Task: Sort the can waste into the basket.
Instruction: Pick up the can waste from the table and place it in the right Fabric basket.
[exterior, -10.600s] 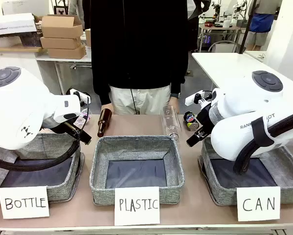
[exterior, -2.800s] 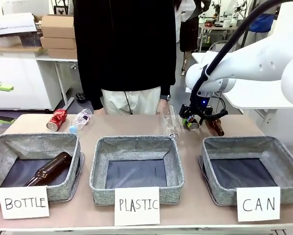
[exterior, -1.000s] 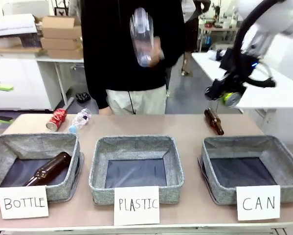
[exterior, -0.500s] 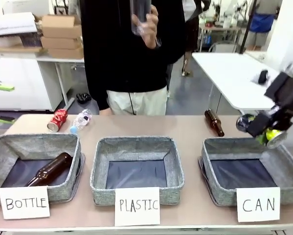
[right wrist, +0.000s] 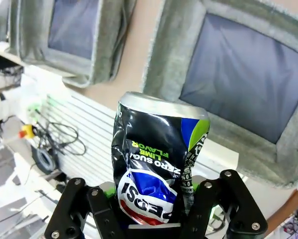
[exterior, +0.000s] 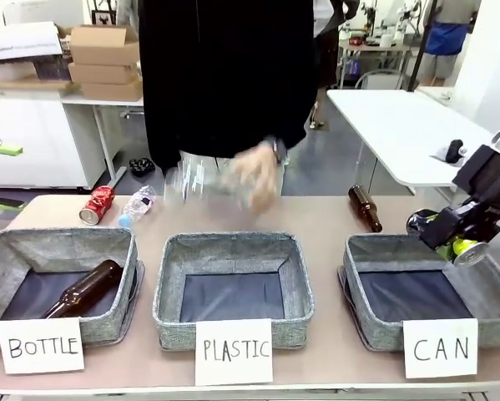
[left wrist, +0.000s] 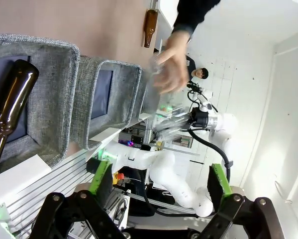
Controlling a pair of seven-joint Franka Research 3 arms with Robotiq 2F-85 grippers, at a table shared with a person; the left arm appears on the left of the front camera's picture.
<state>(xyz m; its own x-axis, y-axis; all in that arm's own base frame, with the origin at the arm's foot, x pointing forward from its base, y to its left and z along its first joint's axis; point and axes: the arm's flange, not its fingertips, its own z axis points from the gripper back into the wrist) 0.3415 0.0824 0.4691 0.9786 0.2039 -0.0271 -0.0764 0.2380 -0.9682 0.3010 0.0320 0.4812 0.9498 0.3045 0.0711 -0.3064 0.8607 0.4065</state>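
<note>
1. The right gripper [exterior: 450,236] is clamped on a dented dark blue can [right wrist: 158,159], holding it in the air above the far right rim of the CAN basket [exterior: 360,251].
2. In the right wrist view the can's thin metal skin is creased and buckled; it shows a silver top rim, a lime-green patch, white lettering and a red-white-blue logo just above the fingers.
3. Beneath the gripper, the basket is rectangular, of coarse grey woven fabric with soft walls and a smooth dark bottom; a white card lettered "CAN" [exterior: 441,347] stands at its near wall.
4. A brown glass bottle [exterior: 365,207] lies on the tan table, to the left of the right gripper and just beyond the basket.
5. The red can [exterior: 96,205] with silver ends lies on its side far to the gripper's left, beside a crumpled clear plastic bottle [exterior: 138,205].
6. A person's hand [exterior: 254,175], blurred, holds a clear bottle over the table.
7. The left gripper [left wrist: 158,191] stands apart, its green pads empty, in its wrist view.
</note>
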